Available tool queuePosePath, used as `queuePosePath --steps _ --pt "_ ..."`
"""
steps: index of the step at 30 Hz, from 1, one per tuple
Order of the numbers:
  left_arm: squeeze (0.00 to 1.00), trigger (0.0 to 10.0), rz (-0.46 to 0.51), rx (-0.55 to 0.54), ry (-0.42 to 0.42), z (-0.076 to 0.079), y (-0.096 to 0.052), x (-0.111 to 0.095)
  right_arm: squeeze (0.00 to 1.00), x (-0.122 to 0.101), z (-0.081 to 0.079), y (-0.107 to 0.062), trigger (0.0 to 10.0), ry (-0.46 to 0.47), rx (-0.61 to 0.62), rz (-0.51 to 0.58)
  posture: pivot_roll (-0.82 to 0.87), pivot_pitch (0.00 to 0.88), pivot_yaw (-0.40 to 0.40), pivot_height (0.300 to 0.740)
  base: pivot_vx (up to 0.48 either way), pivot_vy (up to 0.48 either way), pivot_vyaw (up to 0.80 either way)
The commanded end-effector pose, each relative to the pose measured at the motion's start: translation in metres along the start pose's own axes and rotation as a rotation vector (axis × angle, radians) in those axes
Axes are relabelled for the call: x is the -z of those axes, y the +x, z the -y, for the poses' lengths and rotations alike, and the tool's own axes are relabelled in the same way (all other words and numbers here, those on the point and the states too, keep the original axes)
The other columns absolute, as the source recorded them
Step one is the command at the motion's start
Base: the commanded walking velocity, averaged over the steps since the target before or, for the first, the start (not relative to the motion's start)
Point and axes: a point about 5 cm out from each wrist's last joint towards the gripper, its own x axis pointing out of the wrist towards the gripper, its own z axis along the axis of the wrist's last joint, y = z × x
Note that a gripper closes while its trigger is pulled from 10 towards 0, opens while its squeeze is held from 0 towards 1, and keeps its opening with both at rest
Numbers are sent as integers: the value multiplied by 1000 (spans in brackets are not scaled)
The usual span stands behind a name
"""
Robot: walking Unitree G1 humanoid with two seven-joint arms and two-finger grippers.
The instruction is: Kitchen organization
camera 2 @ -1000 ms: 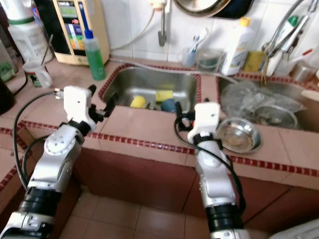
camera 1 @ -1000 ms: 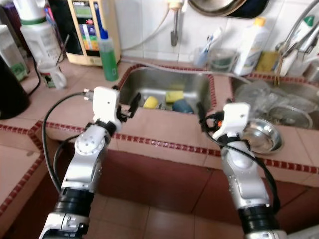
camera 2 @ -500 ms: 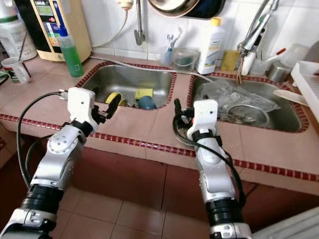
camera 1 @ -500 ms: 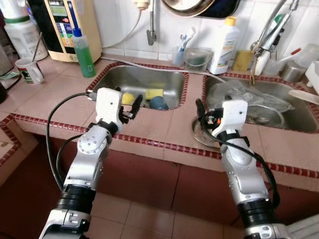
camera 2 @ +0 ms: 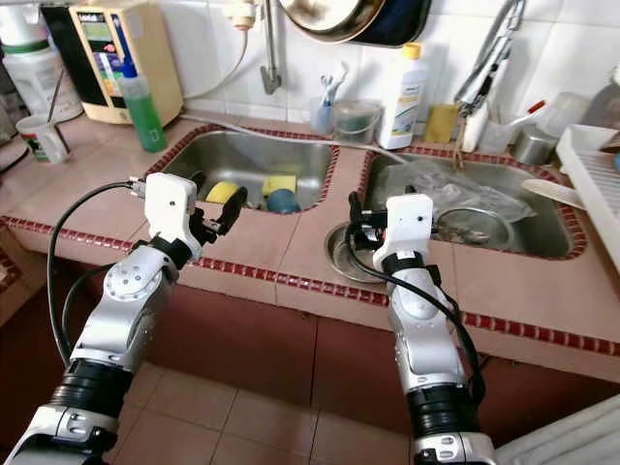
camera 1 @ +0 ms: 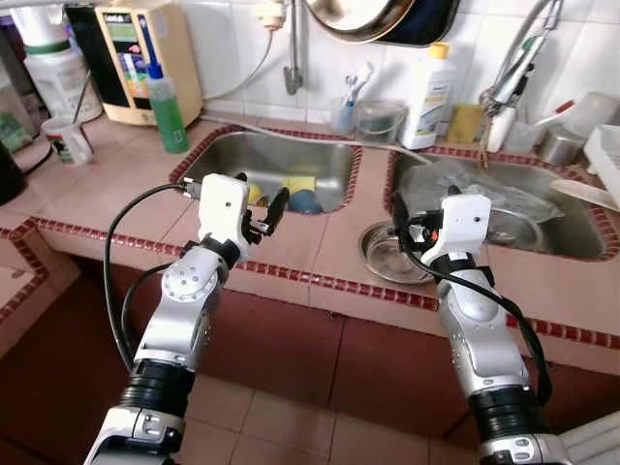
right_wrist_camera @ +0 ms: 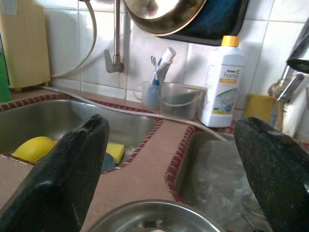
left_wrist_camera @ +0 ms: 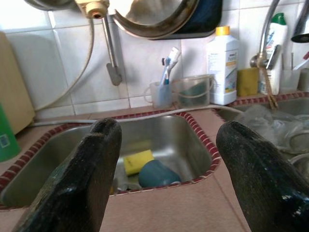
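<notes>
Looks like the approach step: both arms hover over the desk (camera 1: 116, 189), jaws spread wide, gripping nothing. The steel bowl (camera 1: 386, 254) sits at the right gripper's (right_wrist_camera: 166, 159) 6 o'clock; next move probably needs lowering onto its rim.

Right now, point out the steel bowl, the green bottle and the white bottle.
Steel bowl (camera 2: 346, 254), right eye view, its rim on the counter.
Green bottle (camera 2: 141, 107), right eye view, its body.
White bottle (right_wrist_camera: 224, 86), right wrist view, its label.
</notes>
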Motion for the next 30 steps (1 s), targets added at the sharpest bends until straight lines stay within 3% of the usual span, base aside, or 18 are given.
queuePosePath --steps 1,13,15,16,23,30 --pt "0 10000 9 3 5 -1 2 -3 0 -4 -1 2 10000 -6 -6 12 -41 0 19 740 0 0 0" --pt "0 10000 11 8 0 -1 2 -3 0 -3 0 3 10000 -7 -4 15 -41 0 19 740 0 0 0" --pt "0 10000 -8 193 53 21 1 3 0 8 45 -1 10000 -15 249 -63 -68 0 42 740 0 0 -725" --pt "0 10000 -11 213 59 23 1 4 0 9 50 -2 10000 -16 278 -71 -68 0 42 740 0 0 -763" --pt "0 10000 -9 214 59 23 0 4 0 9 50 -1 10000 -15 280 -73 -65 0 41 740 0 0 -761" --pt "0 10000 -3 220 55 22 0 3 0 9 51 0 10000 -20 291 -69 -64 0 39 740 334 0 -528"
